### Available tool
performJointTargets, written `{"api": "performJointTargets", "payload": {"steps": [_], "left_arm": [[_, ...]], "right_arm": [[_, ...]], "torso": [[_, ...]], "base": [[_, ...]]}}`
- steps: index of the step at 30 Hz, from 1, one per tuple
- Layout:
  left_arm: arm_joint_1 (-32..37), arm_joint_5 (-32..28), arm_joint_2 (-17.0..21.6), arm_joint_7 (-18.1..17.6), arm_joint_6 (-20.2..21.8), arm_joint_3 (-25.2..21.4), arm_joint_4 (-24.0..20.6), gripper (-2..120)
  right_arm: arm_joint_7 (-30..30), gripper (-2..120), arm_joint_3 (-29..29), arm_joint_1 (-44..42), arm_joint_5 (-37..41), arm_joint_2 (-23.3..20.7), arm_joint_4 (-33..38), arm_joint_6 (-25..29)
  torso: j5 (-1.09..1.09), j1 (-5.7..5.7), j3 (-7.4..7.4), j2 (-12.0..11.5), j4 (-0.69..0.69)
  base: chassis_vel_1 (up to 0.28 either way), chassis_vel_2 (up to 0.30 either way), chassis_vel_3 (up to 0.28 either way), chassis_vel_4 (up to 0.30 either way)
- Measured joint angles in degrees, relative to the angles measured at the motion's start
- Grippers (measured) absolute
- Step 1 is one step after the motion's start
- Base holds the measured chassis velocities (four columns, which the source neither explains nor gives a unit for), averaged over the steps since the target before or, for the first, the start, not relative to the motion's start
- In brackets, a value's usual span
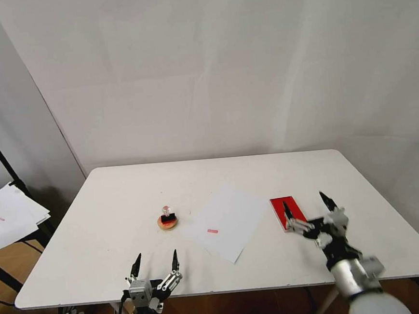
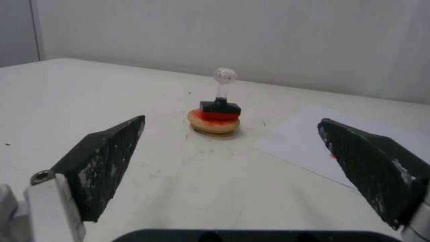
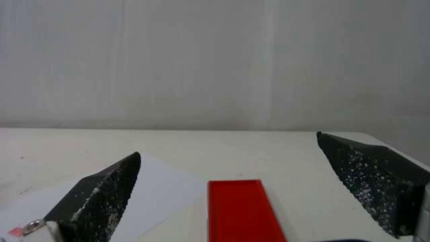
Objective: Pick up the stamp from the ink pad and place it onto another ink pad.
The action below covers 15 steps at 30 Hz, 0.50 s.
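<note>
Near edge: left gripper (image 1: 155, 264) low at the table's (image 1: 101, 194) front, fingers spread, nothing held; right gripper (image 1: 308, 206) likewise wide apart and empty, hovering at the near end of the red rectangular ink pad (image 1: 288, 212). Farther in, beyond the left gripper and left of the white paper sheet (image 1: 231, 220), the stamp (image 1: 167, 215) stands upright on the small round pad (image 1: 168, 222). Judged from this layout, the transfer looks done: rectangular pad bare, nothing left but to clear the arms.

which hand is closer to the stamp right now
Left. The left hand sits open just in front of the stamp; the right hand is open far across the paper.
</note>
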Motion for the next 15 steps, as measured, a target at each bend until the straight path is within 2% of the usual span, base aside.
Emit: {"api": "performJointTargets", "payload": {"steps": [1,2,3,4,6,15], "left_arm": [[0.0,0.0,0.0,0.0,0.0,0.0,0.0,102],[0.0,0.0,0.0,0.0,0.0,0.0,0.0,102],[0.0,0.0,0.0,0.0,0.0,0.0,0.0,102],[0.0,0.0,0.0,0.0,0.0,0.0,0.0,102],[0.0,0.0,0.0,0.0,0.0,0.0,0.0,102],[0.0,0.0,0.0,0.0,0.0,0.0,0.0,102]], "right_arm": [[0.0,100,0.0,-2.4,-2.1,2.1,0.6,0.3],[0.0,100,0.0,-2.4,-2.1,2.1,0.6,0.3],[-0.1,100,-0.4,-5.0,-4.4,4.5,0.9,0.9],[-0.6,100,-1.5,-7.0,-8.7,9.2,-0.1,2.2],[-0.9,100,-1.8,-6.2,-9.9,11.3,-1.4,2.5],[-2.6,100,-2.9,-3.9,-10.2,13.7,-3.9,2.9]], "torso": [[0.05,0.0,0.0,0.0,0.0],[0.05,0.0,0.0,0.0,0.0],[0.01,0.0,0.0,0.0,0.0],[0.03,0.01,0.01,0.0,0.0],[0.02,0.01,0.01,0.0,0.01],[0.01,0.03,0.02,0.0,0.01]], "base": [[0.0,0.0,0.0,0.0],[0.0,0.0,0.0,0.0],[0.0,0.0,0.0,0.0],[0.0,0.0,0.0,0.0],[0.0,0.0,0.0,0.0],[0.0,0.0,0.0,0.0]]}}
